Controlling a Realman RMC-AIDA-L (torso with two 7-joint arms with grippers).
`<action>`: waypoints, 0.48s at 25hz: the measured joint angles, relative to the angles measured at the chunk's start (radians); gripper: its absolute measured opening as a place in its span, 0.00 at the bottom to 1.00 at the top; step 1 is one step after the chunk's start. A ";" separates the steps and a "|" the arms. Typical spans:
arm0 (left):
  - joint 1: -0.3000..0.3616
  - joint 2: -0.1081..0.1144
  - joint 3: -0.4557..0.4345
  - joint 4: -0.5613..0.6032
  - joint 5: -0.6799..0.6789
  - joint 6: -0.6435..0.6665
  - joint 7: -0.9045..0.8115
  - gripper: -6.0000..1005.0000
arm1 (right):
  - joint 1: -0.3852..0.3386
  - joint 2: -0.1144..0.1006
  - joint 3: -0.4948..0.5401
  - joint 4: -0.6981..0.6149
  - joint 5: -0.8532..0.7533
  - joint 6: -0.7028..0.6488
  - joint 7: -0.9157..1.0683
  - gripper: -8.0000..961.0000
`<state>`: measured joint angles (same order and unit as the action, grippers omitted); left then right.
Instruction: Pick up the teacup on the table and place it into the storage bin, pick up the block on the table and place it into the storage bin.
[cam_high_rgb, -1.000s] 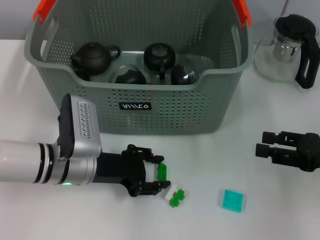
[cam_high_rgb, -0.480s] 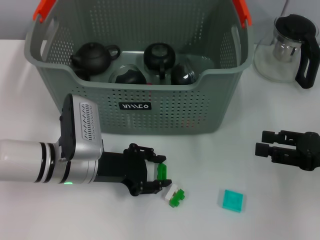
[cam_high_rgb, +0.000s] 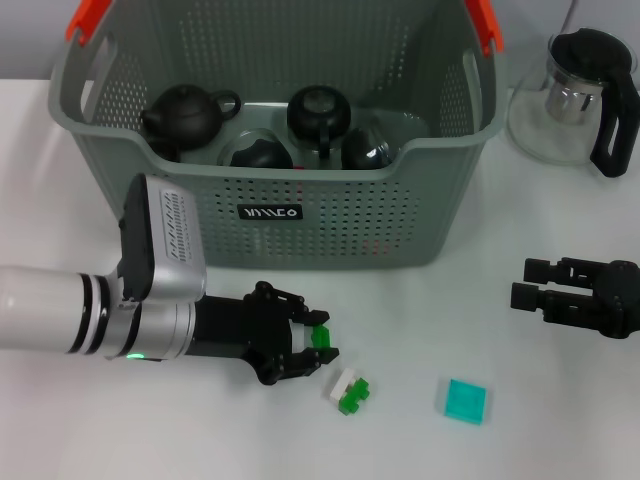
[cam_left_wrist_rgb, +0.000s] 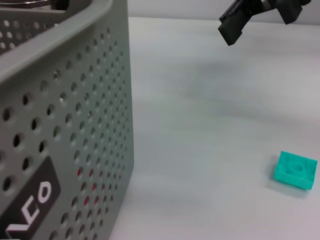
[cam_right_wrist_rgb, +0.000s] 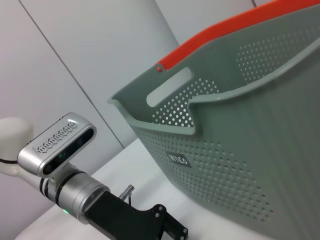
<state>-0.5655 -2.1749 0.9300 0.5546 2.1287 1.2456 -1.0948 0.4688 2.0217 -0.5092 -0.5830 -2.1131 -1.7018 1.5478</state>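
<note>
My left gripper hovers low over the table in front of the storage bin, closing on a small green block. A white-and-green block lies just right of the fingers, and a teal block sits farther right, also seen as the teal block in the left wrist view. No teacup shows on the table; several dark tea pieces lie inside the bin. My right gripper hangs open at the right, away from everything.
A glass teapot with a black handle stands at the back right beside the bin. The bin wall fills one side of the left wrist view. The right wrist view shows the bin and my left arm.
My left gripper has narrowed around the green block beside the white-and-green block. The right arm has not moved.
</note>
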 joint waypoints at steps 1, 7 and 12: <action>0.001 0.001 0.000 0.005 0.000 0.006 -0.012 0.42 | 0.000 0.000 0.000 0.000 0.000 0.000 0.000 0.72; 0.048 0.006 -0.032 0.107 -0.013 0.137 -0.088 0.41 | -0.001 0.000 0.000 0.000 0.000 -0.001 0.000 0.72; 0.080 0.011 -0.135 0.153 -0.016 0.321 -0.114 0.42 | -0.001 0.000 0.000 0.002 0.000 -0.003 0.000 0.72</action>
<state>-0.4858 -2.1640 0.7952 0.7080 2.1129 1.5666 -1.2086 0.4678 2.0218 -0.5093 -0.5815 -2.1131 -1.7044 1.5478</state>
